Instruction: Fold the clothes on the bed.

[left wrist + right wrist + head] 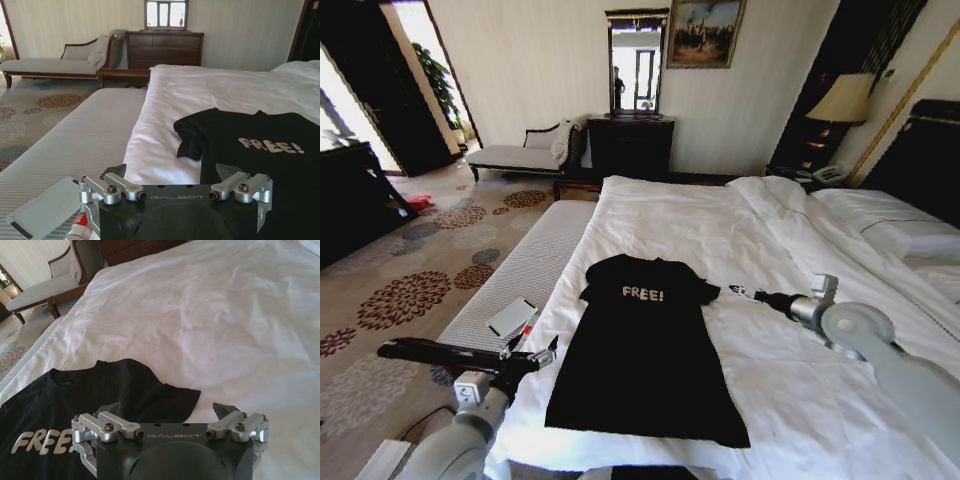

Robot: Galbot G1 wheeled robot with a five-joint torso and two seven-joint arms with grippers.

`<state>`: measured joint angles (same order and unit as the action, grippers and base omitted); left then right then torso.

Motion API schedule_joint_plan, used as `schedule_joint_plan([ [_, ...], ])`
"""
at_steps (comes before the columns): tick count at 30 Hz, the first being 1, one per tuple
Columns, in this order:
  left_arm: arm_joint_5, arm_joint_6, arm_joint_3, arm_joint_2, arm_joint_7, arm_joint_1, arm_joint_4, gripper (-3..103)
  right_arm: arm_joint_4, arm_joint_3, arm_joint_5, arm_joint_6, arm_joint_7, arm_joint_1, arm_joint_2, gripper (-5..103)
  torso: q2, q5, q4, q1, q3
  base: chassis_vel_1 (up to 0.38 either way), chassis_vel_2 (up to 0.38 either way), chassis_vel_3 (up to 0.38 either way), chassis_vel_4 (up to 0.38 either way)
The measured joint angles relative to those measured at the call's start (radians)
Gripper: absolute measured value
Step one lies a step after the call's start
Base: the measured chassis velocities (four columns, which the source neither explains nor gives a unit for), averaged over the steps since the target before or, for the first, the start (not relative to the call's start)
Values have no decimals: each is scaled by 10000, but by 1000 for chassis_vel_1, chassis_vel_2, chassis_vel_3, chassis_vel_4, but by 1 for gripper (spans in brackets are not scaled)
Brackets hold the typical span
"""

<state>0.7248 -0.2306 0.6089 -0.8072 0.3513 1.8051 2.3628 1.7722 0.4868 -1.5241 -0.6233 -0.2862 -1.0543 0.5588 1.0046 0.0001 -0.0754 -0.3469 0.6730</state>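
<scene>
Apparently flat: T-shirt (pixel 645 345) on bed (pixel 720 230).

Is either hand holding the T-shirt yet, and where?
No. Both hands, left and right, are open beside the T-shirt, gripping nothing.

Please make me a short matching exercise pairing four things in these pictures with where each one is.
Things:
1. black T-shirt
2. left end effector
3. right end effector
4. bench

Places:
A. beside the bed's foot edge
B. at the shirt's lower left side
C. spread flat on the duvet
D. by the shirt's right sleeve

Pairs: 1-C, 2-B, 3-D, 4-A
</scene>
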Motion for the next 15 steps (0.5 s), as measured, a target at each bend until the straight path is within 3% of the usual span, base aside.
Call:
schedule_joint_plan([
  [6,27,3,4,219,-6,-103,-37,100,-1561,-1259,-207,-400,-4,1666,604,100,0,2,0,0,0,0,0,0,0],
  [15,-202,12,89,-18,-59,322,-34,100,-4192,-3113,-4,-809,63,4428,1923,100,0,1,4,0,0,0,0,0,0],
])
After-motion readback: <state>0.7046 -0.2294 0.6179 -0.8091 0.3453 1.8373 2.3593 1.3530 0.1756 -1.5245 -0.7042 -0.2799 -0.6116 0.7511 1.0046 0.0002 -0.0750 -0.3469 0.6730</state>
